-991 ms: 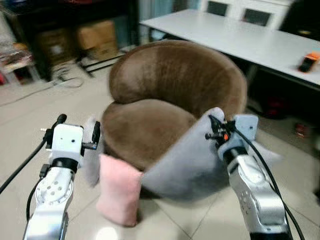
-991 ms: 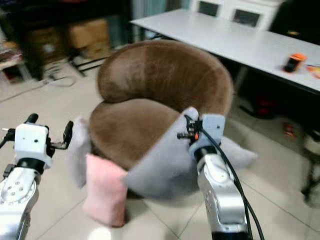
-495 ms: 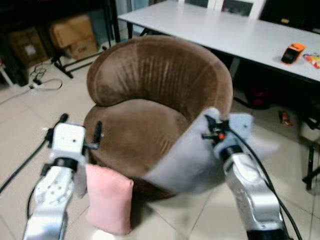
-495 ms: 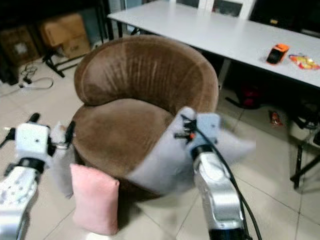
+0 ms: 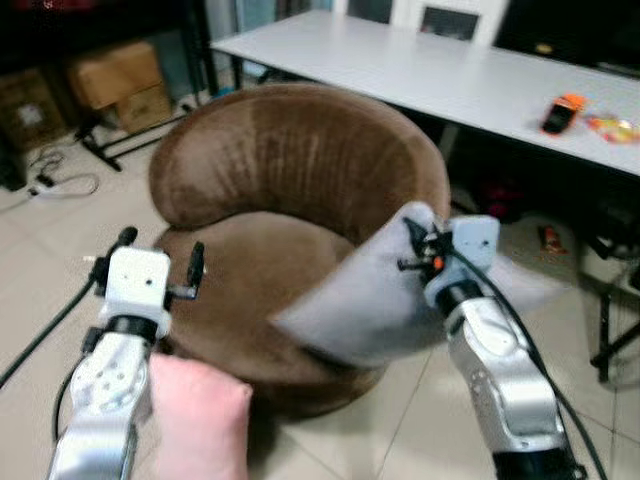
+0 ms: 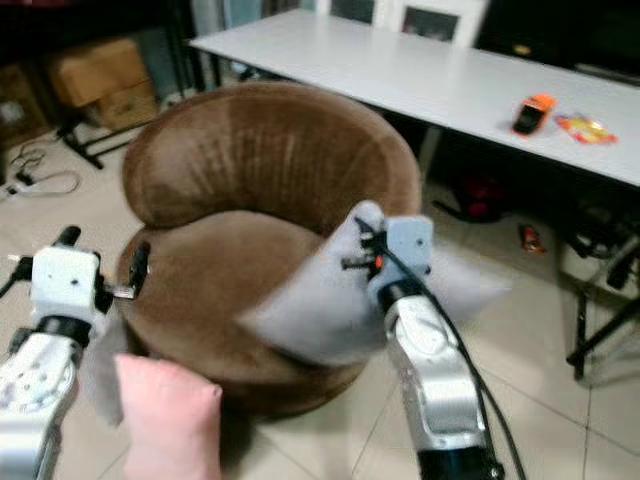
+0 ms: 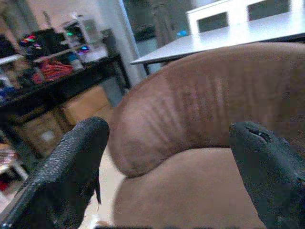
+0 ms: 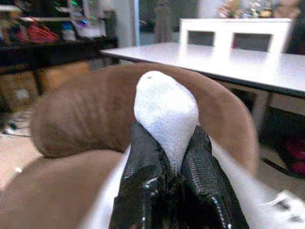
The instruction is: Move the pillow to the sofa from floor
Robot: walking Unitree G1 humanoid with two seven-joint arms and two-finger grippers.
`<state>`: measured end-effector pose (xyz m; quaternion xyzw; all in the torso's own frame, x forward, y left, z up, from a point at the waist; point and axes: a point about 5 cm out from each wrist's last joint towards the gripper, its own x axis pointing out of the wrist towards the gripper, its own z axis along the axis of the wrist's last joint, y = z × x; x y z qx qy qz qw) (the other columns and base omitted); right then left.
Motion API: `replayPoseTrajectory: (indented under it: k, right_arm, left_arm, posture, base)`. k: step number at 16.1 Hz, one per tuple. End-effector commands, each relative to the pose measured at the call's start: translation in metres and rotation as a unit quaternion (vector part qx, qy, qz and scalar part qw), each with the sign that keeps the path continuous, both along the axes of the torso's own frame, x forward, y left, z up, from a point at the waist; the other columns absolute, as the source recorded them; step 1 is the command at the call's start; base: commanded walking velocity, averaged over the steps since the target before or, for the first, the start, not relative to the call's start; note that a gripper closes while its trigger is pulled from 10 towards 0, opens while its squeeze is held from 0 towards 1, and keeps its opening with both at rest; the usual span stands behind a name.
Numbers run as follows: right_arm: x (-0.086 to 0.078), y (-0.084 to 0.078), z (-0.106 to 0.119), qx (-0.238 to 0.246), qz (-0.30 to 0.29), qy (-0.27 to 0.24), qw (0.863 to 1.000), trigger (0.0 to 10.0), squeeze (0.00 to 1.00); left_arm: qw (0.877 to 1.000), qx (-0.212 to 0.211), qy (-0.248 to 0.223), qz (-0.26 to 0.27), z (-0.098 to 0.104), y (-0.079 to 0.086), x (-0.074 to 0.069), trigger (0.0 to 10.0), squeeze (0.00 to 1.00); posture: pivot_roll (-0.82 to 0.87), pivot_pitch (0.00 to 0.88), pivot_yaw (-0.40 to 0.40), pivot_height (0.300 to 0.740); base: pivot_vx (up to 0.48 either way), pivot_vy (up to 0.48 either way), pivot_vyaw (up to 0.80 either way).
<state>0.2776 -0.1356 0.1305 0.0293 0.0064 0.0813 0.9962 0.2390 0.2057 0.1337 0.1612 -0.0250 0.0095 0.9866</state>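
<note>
- Over the front right edge of the sofa (image 5: 300, 190) seat, we've got the grey pillow (image 5: 360, 295) hanging in the air, pinched by one top corner and drooping down across the seat's rim, pretty blurry in both eye views.
- Our right pincer (image 8: 167, 164) is clamped tight on that corner; in the right wrist view the two black fingers (image 8: 143, 167) squeeze the pale fabric so a little tuft pokes out above them.
- The sofa itself is a round brown tub chair with a curved back, and the pillow's lower edge sits over the seat cushion, though we can't tell if it's actually touching.
- Our left pincer (image 5: 160, 265) is held up in front of the sofa's left side with its fingers (image 7: 71, 167) spread wide apart, nothing between them, the brown backrest showing through the gap.
- Down by the left arm there's a pink pillow (image 5: 195, 420) standing on the tiled floor (image 5: 60, 240), just beside the sofa base.
- Behind the sofa runs a long white counter (image 5: 430, 75) with a small orange and black thing (image 5: 560, 112) on it, well apart from the pillow.
- Cardboard boxes (image 5: 115, 80) sit under a dark shelf at far left, with some cables (image 5: 50, 180) on the floor nearby.
</note>
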Motion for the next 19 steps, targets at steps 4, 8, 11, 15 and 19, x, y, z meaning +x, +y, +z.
replayPoseTrajectory:
  k: [4,8,11,15,19]
  right_arm:
    - [0.006,-0.001,0.017,-0.001,-0.001,-0.042,0.999,10.0,0.0]
    - [0.007,-0.001,0.017,-0.005,-0.001,-0.045,0.999,10.0,0.0]
    - [0.008,0.003,0.021,-0.021,0.023,-0.055,0.998,10.0,0.0]
    - [0.012,0.005,0.027,-0.007,0.026,-0.063,0.998,10.0,0.0]
    - [0.013,0.01,0.03,-0.01,0.055,-0.07,0.996,10.0,0.0]
  left_arm:
    - [1.0,0.002,-0.003,0.0,0.002,0.003,-0.001,10.0,0.55]
    - [1.0,0.001,-0.003,0.0,0.002,0.003,-0.001,10.0,0.56]
    - [1.0,0.001,-0.003,0.0,0.002,0.003,-0.001,10.0,0.55]
    - [1.0,0.002,-0.003,0.002,0.002,0.002,-0.002,10.0,0.55]
    - [1.0,0.003,-0.003,0.004,0.002,0.003,-0.002,10.0,0.55]
  posture:
    - [-0.04,0.0,-0.029,0.74]
    - [-0.04,0.0,-0.028,0.74]
    - [-0.04,0.0,-0.028,0.74]
    - [-0.04,0.0,-0.032,0.74]
    - [-0.04,0.0,-0.032,0.74]
  base:
    - [0.322,0.0,0.0]
    - [0.344,0.0,0.0]
    - [0.352,0.0,0.52]
    - [0.351,0.0,0.2]
    - [0.352,0.0,0.0]
